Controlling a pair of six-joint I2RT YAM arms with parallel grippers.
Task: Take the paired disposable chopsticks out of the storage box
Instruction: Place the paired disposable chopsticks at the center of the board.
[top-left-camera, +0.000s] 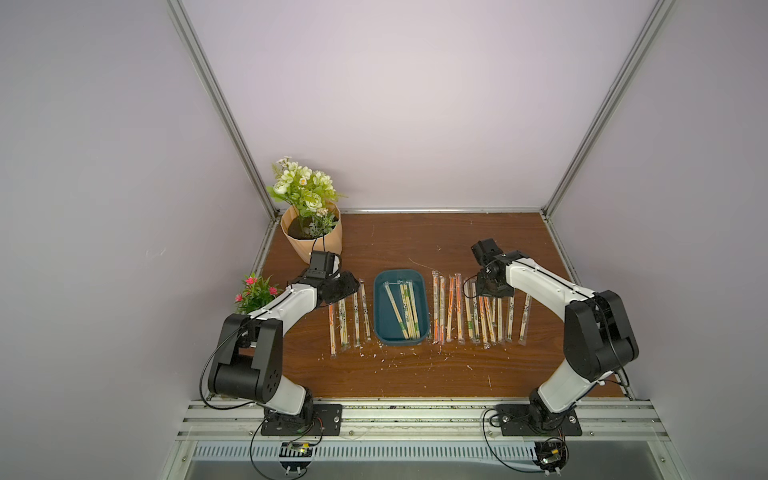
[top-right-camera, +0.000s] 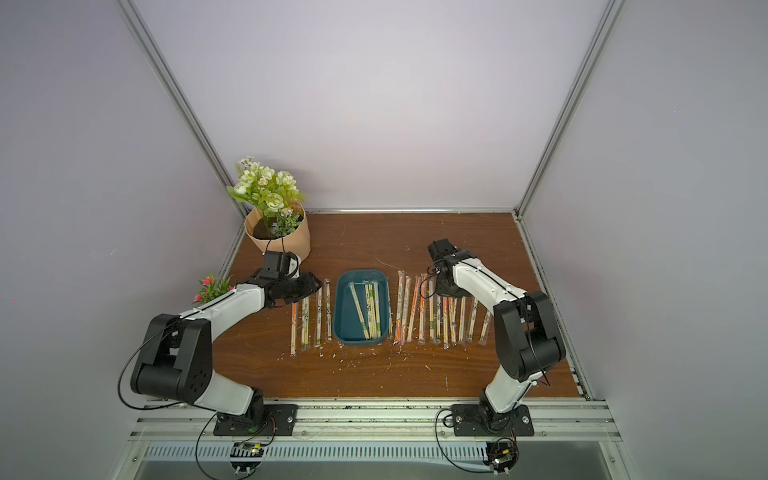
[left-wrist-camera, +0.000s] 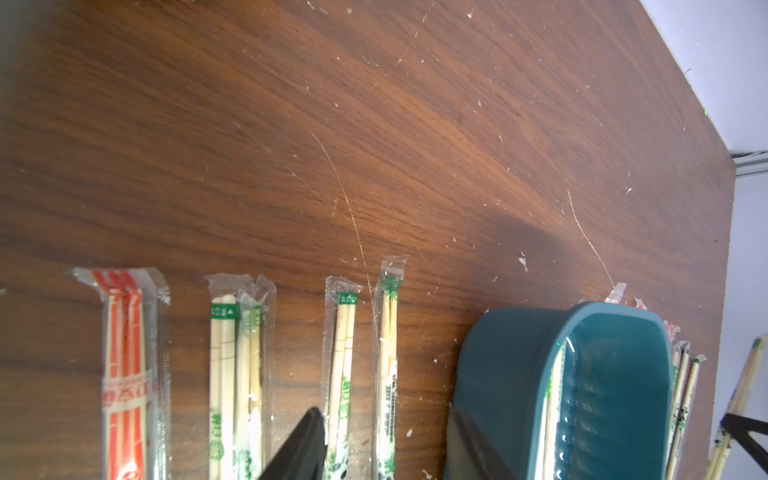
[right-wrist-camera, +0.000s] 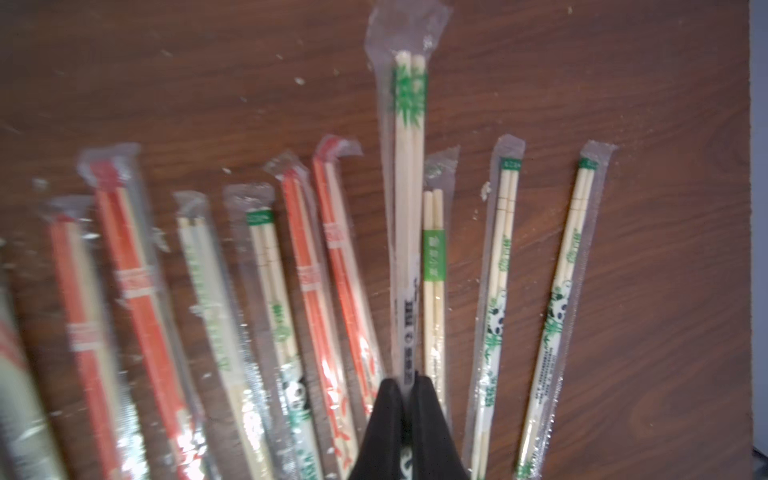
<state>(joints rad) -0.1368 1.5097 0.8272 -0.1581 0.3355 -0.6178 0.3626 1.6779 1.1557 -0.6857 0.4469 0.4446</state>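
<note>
The dark teal storage box (top-left-camera: 382, 320) (top-right-camera: 345, 320) sits mid-table with several paired disposable chopsticks (top-left-camera: 405, 309) (top-right-camera: 369, 309) lying in it. More sleeved pairs lie in rows on the table to its left (top-left-camera: 349, 320) and right (top-left-camera: 451, 311). My left gripper (top-left-camera: 345, 286) (left-wrist-camera: 387, 413) is open, low over the left row, beside the box's outer wall (left-wrist-camera: 498, 374), with nothing held between its fingers. My right gripper (top-left-camera: 494, 293) (right-wrist-camera: 408, 380) is shut on a green bamboo-print pair (right-wrist-camera: 409, 166) above the right row.
A peach pot of white flowers (top-left-camera: 313, 239) stands at the back left, close behind my left wrist. A small pink-flowered plant (top-left-camera: 255, 291) sits at the left edge. Bits of torn plastic (top-left-camera: 390, 361) litter the brown table (top-left-camera: 415, 245). Walls enclose three sides.
</note>
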